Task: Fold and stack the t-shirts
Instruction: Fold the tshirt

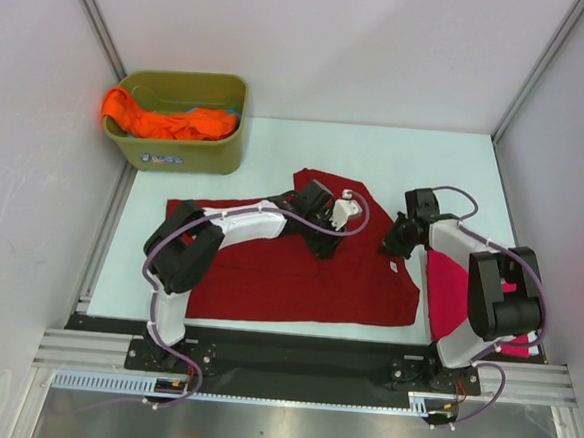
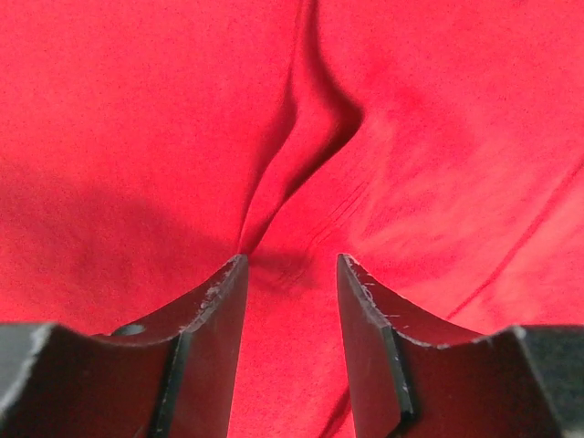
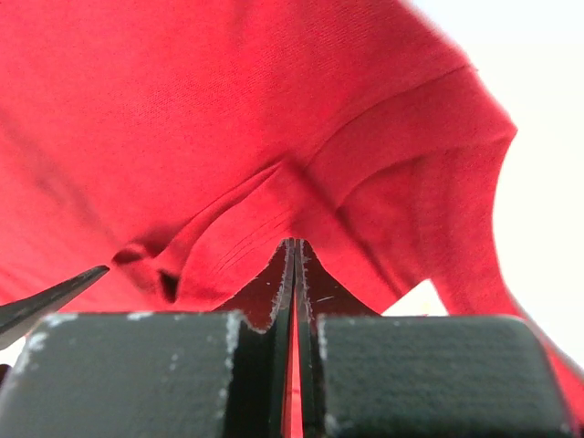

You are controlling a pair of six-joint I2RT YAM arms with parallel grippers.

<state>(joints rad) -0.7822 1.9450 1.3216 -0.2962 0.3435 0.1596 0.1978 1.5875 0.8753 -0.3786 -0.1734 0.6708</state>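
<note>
Top external view gives the layout from the bases outward. The magenta-pink t-shirt (image 1: 445, 290) lies at the near right, partly under the right arm. The dark red t-shirt (image 1: 268, 277) is spread over the middle of the table (image 1: 277, 143). The orange t-shirt (image 1: 169, 120) hangs in the olive tub (image 1: 191, 154) at the far left corner.

I judge that the step in hand is a fold of the dark red one, and that the stack is not yet begun. To do it well, the right side should be lifted only a little and carried toward the left in a low arc, so that it does not drag the whole shirt along. The left arm, standing on the middle of the shirt, can anchor the fold line, but it should leave before the cloth lands on it. The wrinkle under it should be smoothed, otherwise it will be shut inside the fold.

The left gripper (image 2: 290, 260) is narrowly open. Its 2 fingertips touch the cloth, and a ridge of cloth rises just in front of the gap between them, not pinched. The right gripper (image 3: 294, 242) is closed and empty, just over the right part of the dark red t-shirt, near a sleeve I think. Only 1 thin line of red shows between its fingers, and the cloth beyond them lies wrinkled on the table.
</note>
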